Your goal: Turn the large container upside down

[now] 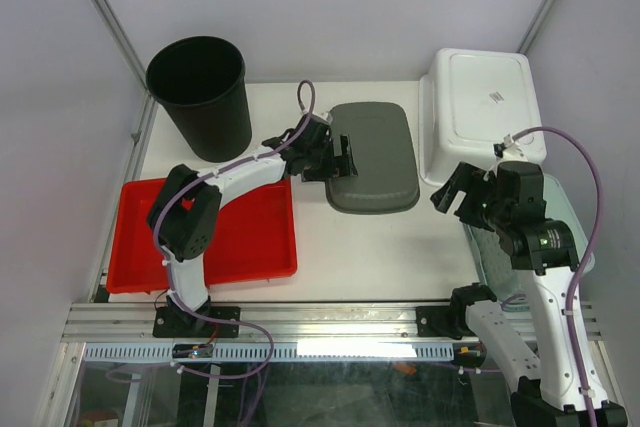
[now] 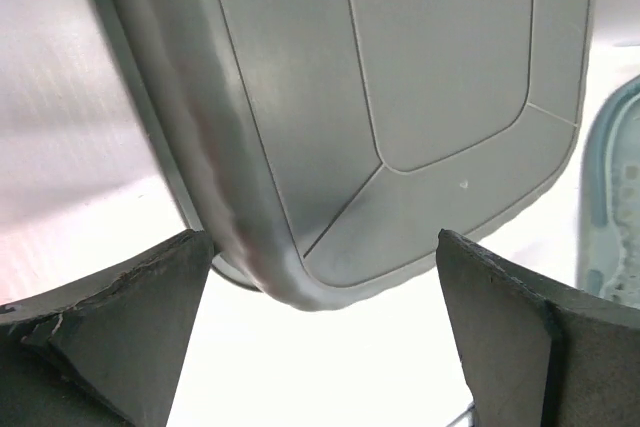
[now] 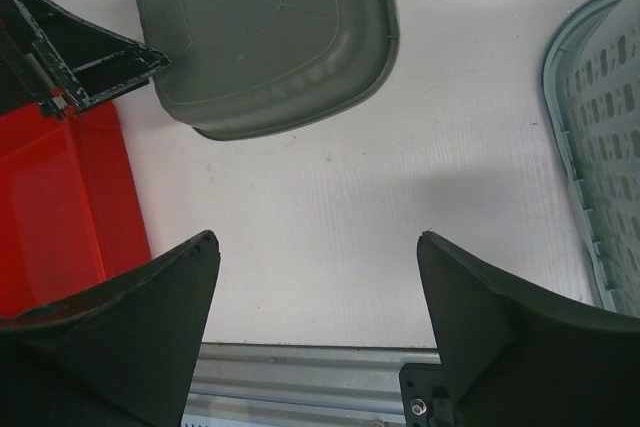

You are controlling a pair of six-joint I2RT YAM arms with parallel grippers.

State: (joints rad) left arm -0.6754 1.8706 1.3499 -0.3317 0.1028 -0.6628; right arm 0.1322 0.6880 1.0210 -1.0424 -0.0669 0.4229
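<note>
Grey container [image 1: 385, 147] lies at the left tool [image 1: 343, 159], spread wide, empty; its smooth rounded edge could slip free.

On my table [image 1: 400, 247], the tray [image 1: 250, 237] lies near left, with the bucket [image 1: 200, 87] behind it. The container [image 1: 378, 162] sits mid-table. The tub [image 1: 485, 102] is behind and to its right, and the basket [image 3: 600, 117] lies near right.

This is a robotics lab test cell. Plain white panel walls [image 1: 330, 7] enclose a white table [image 1: 400, 247] beyond the left gripper [image 1: 345, 157] and right gripper [image 1: 455, 192]. Nearer than both, an aluminium rail [image 1: 330, 319] carries the bolted arm bases [image 1: 195, 319]. A purple cable [image 1: 597, 199] loops behind the right gripper.
</note>
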